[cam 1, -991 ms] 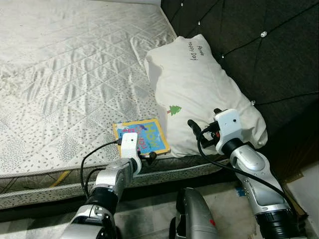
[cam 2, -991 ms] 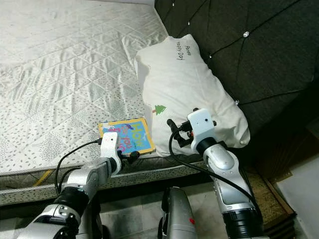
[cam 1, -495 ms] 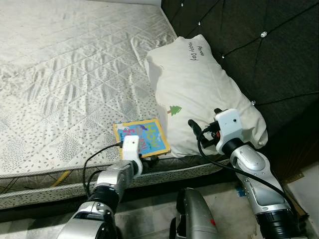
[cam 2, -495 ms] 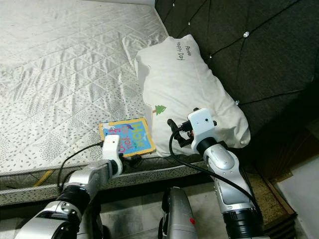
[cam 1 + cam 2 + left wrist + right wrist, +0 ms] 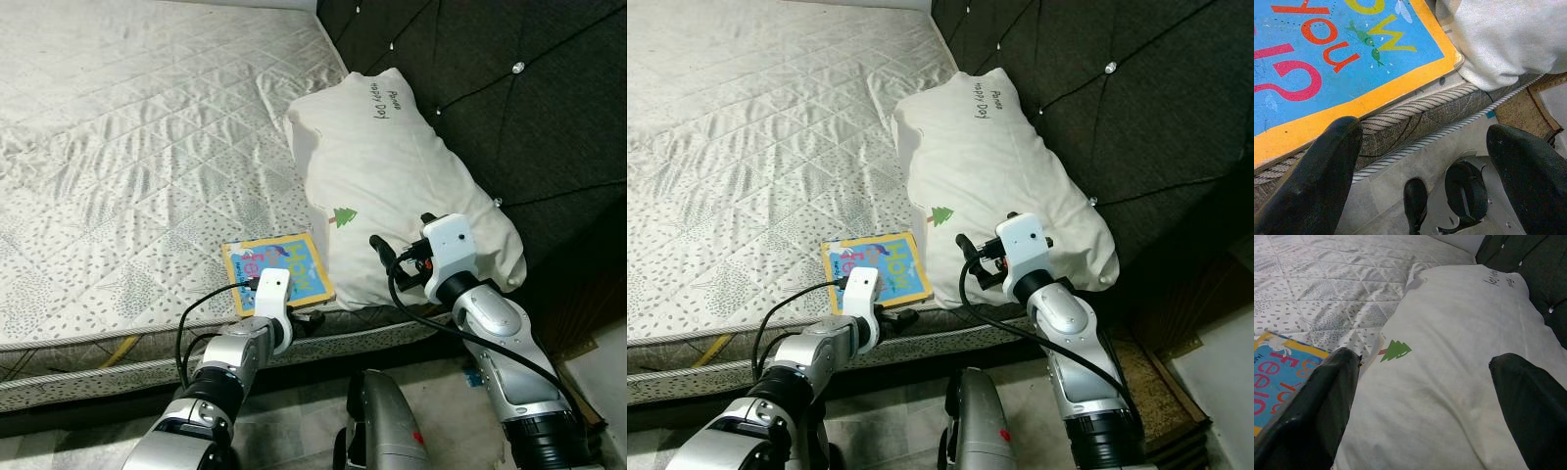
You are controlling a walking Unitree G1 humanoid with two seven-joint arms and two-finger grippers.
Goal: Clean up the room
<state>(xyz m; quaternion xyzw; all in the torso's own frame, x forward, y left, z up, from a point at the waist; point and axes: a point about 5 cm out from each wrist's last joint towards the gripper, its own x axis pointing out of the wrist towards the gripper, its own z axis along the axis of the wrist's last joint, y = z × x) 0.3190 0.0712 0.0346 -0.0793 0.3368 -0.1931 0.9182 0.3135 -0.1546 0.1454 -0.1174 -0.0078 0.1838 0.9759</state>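
Book (image 5: pixel 278 270) with a blue cover, yellow border and bright red and yellow lettering lies flat at the mattress (image 5: pixel 137 147) edge, its long axis running slightly askew from that edge toward the bed's middle. One corner tucks beside a white pillow (image 5: pixel 392 186) printed with a small green tree. Left tool (image 5: pixel 1425 166) hovers at the book's near edge, fingers apart and empty. Right tool (image 5: pixel 1420 396) hangs over the pillow, fingers spread wide, against a dark tufted headboard (image 5: pixel 529 98).
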